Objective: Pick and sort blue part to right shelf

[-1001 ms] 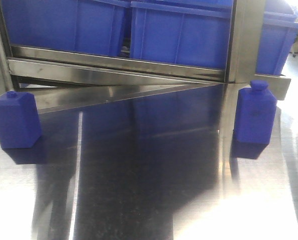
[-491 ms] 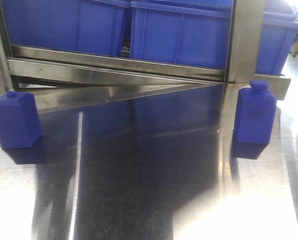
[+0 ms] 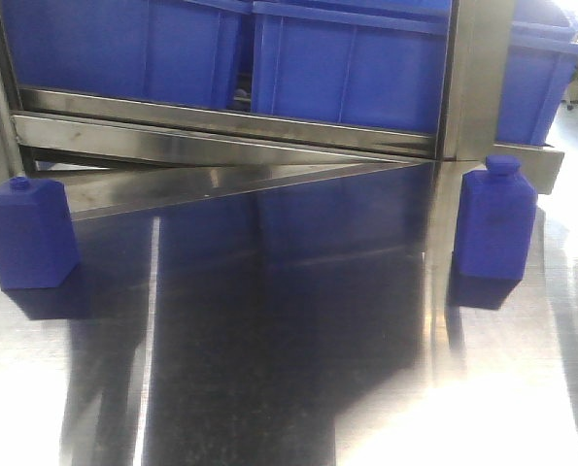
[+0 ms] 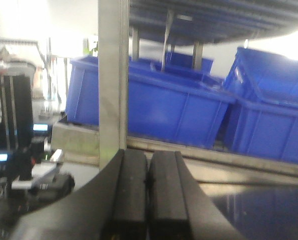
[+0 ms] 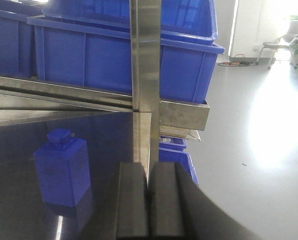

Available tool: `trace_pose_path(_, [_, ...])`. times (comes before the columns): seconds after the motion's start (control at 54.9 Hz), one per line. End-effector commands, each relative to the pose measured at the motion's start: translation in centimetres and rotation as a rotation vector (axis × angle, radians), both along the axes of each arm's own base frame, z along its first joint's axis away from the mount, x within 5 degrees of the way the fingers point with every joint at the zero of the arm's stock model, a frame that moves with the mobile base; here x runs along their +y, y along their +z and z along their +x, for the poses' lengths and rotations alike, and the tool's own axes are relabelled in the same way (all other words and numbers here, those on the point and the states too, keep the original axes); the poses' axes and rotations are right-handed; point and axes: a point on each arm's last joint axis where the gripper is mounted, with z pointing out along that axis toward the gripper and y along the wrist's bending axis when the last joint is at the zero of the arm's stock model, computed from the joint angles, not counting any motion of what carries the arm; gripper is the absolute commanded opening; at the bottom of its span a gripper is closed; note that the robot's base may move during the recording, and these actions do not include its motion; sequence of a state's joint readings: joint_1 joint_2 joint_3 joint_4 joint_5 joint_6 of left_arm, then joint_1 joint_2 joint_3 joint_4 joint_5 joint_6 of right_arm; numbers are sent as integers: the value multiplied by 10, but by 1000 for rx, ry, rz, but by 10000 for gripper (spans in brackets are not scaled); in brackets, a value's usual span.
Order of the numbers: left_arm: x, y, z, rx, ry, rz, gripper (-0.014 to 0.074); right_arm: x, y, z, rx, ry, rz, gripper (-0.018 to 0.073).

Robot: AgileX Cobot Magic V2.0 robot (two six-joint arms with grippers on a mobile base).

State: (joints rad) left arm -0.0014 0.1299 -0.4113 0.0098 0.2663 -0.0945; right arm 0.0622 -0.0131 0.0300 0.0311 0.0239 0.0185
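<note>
Left tool (image 4: 147,197) and right tool (image 5: 149,200) each hang with their dark fingers pressed together, nothing held between them, both facing the right shelf (image 3: 221,124). Two bottle-shaped parts stand upright on the polished steel bench (image 3: 269,388). The first blue part (image 3: 26,235) sits at the bench's far left edge. The second blue part (image 3: 494,225) sits well apart from it on the right, just beside the shelf's upright post (image 3: 475,78). Both rest in front of the shelf, not on it, and neither is touched by a tool. Behind them the brushed front rail (image 3: 269,150) runs across the view, and large open-topped blue crates (image 3: 347,68) stand side by side on the level above it. The bench surface mirrors the crates and the parts in dark blue patches. From the right wrist, the second blue part appears near the post, with a pale floor (image 5: 254,150) stretching away beyond the shelf's end. From the left wrist, another steel post rises directly ahead of the closed fingers, with crates behind it.
</note>
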Motion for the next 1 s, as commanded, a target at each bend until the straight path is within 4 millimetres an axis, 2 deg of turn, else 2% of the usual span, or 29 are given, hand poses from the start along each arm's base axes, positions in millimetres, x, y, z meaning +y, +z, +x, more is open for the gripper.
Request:
trace_pose_path(0.0, [-1,35,8,61,-20,-34,127,-1,12,-2,-110,-11,-4,50])
trace_pose_path(0.164, [-7,56,43,335,-74,-53,127,-1,11,-2,-109,-11,-4,50])
trace_pose_path(0.309, [-15,59,78,517,-168,24,138,-1,11,-2,-109,-11,-4,50])
trace_pose_path(0.382, [-18,57,95,583,-203,21,181,-1,11,-2,-109,-11,-4,50])
trace_pose_path(0.673, [-29,49,148,722,-296,-111,514,-1,11,-2,-109,-11,-4,50])
trace_pose_path(0.837, [-34,48,174,784,-339,-104,568,-1,11,-2,-109,-11,-4,50])
trace_pose_path(0.983, [-50,50,197,812,-402,-79,571,-1,11,-2,-109,-11,-4,50])
